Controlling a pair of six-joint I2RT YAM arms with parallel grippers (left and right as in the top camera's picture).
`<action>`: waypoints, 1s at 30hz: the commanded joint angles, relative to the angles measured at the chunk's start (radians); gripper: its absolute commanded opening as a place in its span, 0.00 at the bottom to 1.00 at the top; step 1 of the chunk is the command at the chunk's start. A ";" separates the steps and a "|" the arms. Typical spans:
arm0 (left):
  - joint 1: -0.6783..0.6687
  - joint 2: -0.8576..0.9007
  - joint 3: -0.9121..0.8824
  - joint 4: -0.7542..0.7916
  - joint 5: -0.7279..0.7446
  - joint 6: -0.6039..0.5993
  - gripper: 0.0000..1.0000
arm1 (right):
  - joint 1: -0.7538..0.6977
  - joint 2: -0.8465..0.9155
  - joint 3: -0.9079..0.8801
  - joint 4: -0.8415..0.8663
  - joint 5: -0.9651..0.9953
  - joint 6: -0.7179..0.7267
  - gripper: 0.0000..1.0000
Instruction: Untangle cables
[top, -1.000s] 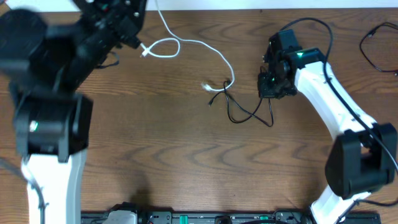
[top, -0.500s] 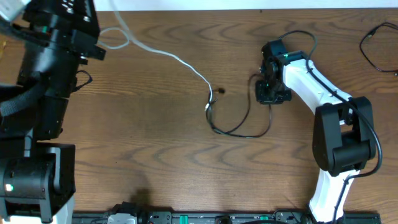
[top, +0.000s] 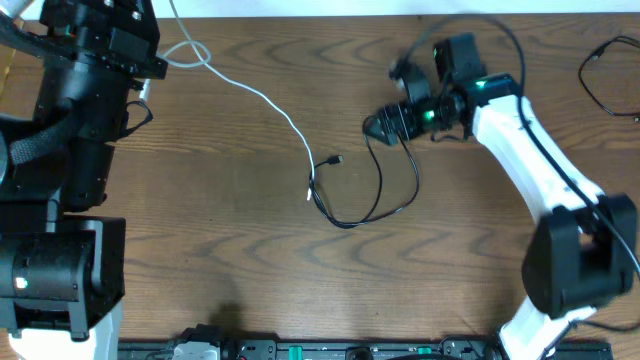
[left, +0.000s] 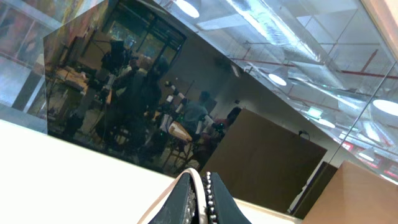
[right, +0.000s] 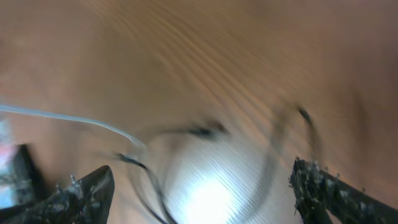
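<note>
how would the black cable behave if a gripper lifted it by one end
Probably floppy: the black cable lies in a loose, uneven loop, so it would likely droop and trail. It looks thin, so it is probably light and easily dragged. Its plug end might snag the white cable close by.

The overhead camera looks straight down from high up, spanning the counter (top: 250, 250) from far edge to near edge. The left wrist camera tilts upward, off the counter, toward ceiling lights (left: 279, 78). The right wrist camera faces the wood closely and is blurred; it shares the black cable (top: 348, 225) with overhead.
</note>
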 joint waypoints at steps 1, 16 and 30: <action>0.002 -0.007 0.019 0.014 0.013 -0.013 0.07 | 0.068 -0.005 0.013 0.035 -0.203 -0.067 0.88; 0.002 -0.002 0.019 -0.016 0.038 -0.013 0.08 | 0.205 0.227 0.010 0.253 -0.360 -0.060 0.40; 0.002 0.018 0.019 -0.206 0.050 -0.003 0.07 | 0.072 0.000 0.011 0.198 0.352 0.329 0.01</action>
